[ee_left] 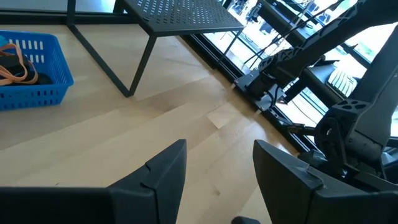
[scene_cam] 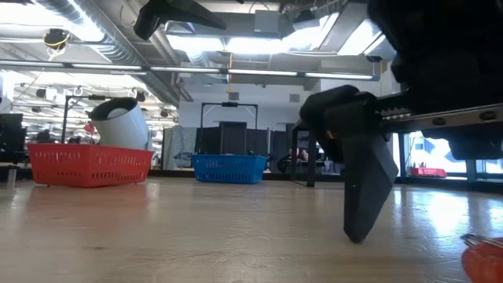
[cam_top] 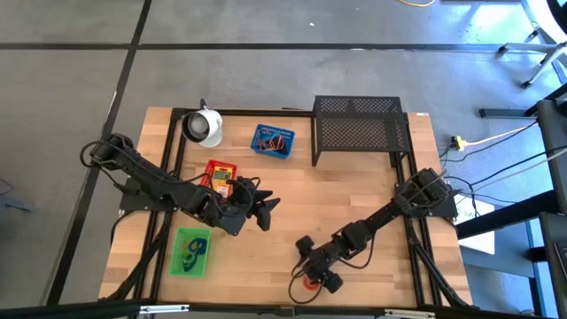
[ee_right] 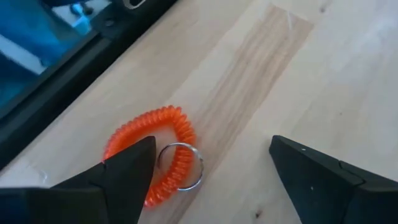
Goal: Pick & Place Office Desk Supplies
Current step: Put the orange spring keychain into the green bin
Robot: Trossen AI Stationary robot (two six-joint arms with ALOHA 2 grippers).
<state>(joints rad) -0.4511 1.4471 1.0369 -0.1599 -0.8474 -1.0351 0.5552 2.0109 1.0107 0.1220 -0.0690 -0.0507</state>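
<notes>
Orange coil band (ee_right: pixel 151 160) with a metal ring (ee_right: pixel 180 165) lies on the table (cam_top: pixel 354 199) near its near edge, right of centre. My right gripper (ee_right: pixel 211 177) hangs over it with fingers spread wide, the left one over the coil, gripping nothing. My left gripper (cam_top: pixel 263 207) sits at mid-table beside the red tray (cam_top: pixel 221 175), fingers apart and empty. Green tray (cam_top: pixel 190 252) lies near left; blue tray (cam_top: pixel 273 141) far centre, holding orange bands (ee_left: pixel 15 65). White cup (cam_top: pixel 204 127) rests far left, black rack (cam_top: pixel 359 128) far right.
</notes>
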